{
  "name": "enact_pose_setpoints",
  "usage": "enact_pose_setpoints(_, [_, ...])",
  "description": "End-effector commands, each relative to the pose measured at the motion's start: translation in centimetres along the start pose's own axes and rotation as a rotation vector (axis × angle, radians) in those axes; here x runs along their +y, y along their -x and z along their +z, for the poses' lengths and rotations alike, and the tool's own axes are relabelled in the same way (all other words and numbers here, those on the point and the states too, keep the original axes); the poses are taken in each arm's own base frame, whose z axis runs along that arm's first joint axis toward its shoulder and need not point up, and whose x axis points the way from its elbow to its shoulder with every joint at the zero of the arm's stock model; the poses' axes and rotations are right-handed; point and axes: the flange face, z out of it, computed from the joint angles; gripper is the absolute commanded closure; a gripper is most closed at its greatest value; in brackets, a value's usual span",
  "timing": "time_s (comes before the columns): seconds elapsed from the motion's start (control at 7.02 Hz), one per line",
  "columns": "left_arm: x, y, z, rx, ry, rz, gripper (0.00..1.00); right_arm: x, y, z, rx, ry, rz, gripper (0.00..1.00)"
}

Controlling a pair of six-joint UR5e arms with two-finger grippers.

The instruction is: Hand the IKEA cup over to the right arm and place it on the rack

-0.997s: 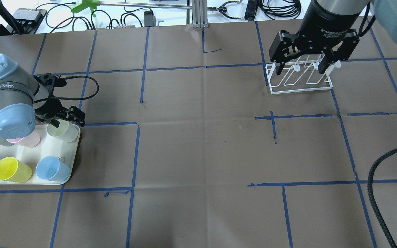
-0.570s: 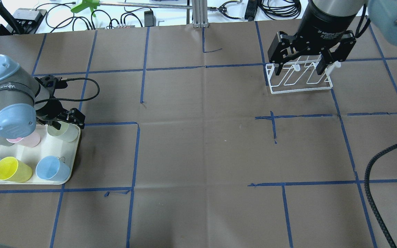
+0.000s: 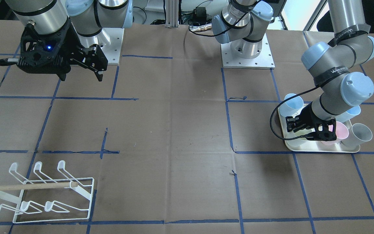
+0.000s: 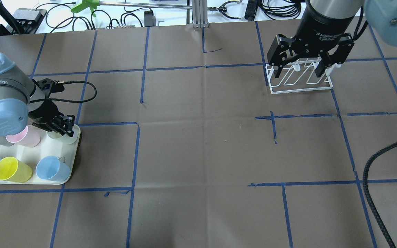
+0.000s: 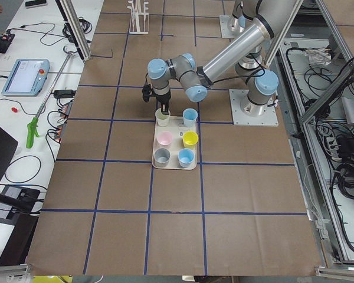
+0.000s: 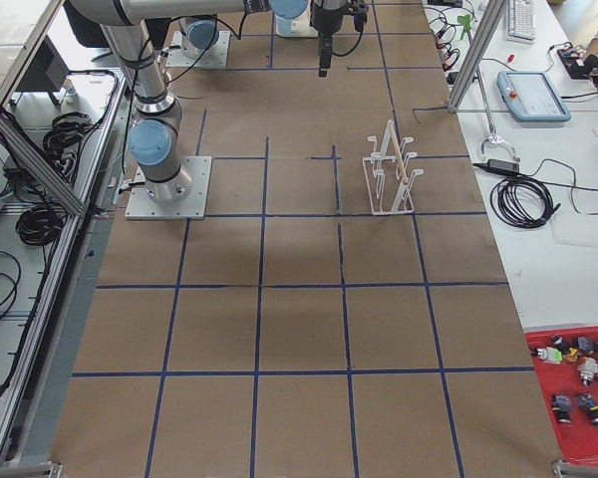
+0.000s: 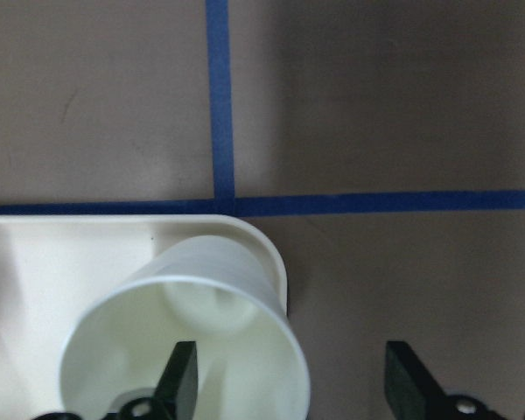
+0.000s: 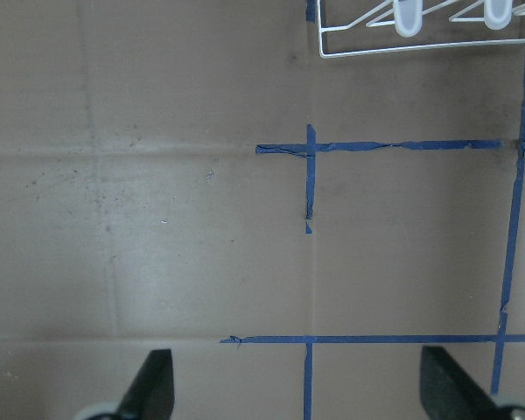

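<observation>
the left gripper (image 7: 289,378), jaws apart, straddles one wall of the cup (image 7: 201,293), which stands in the corner of the tray (image 7: 35,254). it looks light, thin and slick, so pinch that rim wall gently. the right gripper (image 8: 302,382) hangs with jaws spread.

White print reading "2F Adaptive", its remainder hidden, stands on the black round body of the right claw (image 4: 299,73). A black strap (image 3: 339,69) round the left arm (image 3: 326,58) carries white letters beginning "WAN"; the rest is unclear.
</observation>
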Motion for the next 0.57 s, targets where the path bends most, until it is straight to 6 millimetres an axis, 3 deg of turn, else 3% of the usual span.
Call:
enact_pose_setpoints(0.0, [-0.3,0.3,-3.8,-0.012,-0.022,-0.004,1.00,0.1,0.0,0.1,0.001,0.003,-0.003,0.00])
enact_pose_setpoints(0.28, [-0.3,0.4,-13.3,0.001,0.003,-0.005,1.00,0.0,-0.1,0.5,0.012,0.012,-0.001,0.00])
enact_pose_setpoints(0.43, [-0.1,0.0,-17.1,0.012,0.019,-0.027,1.00,0.0,-0.2,0.8,0.013,0.016,-0.001,0.00])
